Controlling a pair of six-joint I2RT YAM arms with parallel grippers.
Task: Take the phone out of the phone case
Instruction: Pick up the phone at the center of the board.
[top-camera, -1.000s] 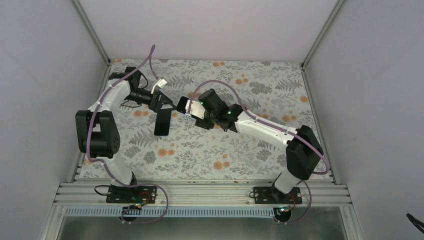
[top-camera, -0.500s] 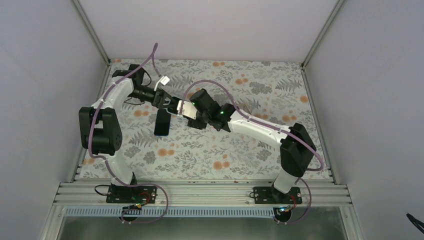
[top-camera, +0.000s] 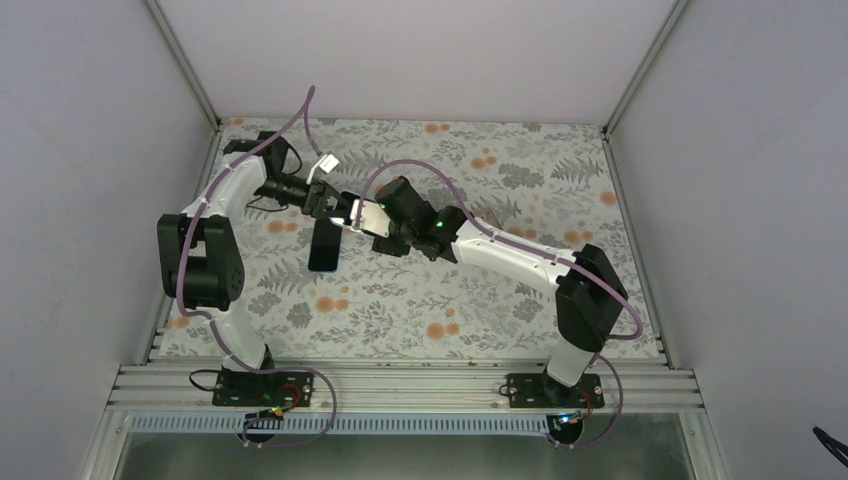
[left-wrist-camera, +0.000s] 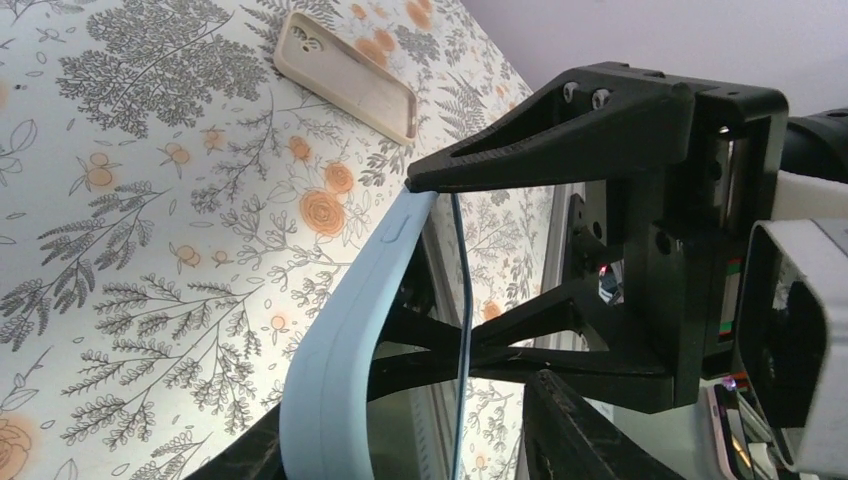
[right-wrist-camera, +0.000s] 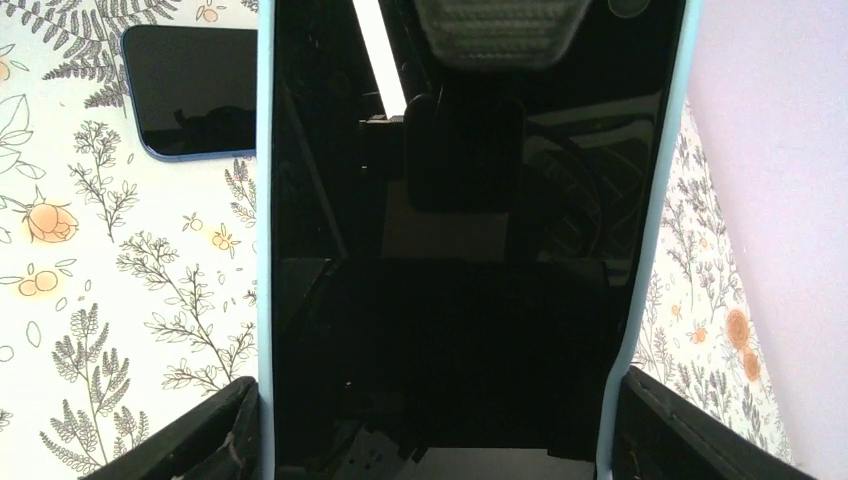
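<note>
The phone (right-wrist-camera: 450, 250) sits in its blue case (left-wrist-camera: 330, 360), held in the air above the table (top-camera: 480, 290) with the screen facing the right wrist camera. The right fingers (right-wrist-camera: 225, 430) pinch the case across its long sides. The left fingers (left-wrist-camera: 565, 430) stand spread on either side of the other end, one just beside the case back, and as far as I can judge they are not clamped.

The step looks like peeling a corner. The left should catch the case rim alone, not the glass, and bend it back while the right grips firm. Squeezing the sides too hard may lock the phone in. A bare phone (top-camera: 322, 245) and a beige case (left-wrist-camera: 345, 75) lie on the table below.
</note>
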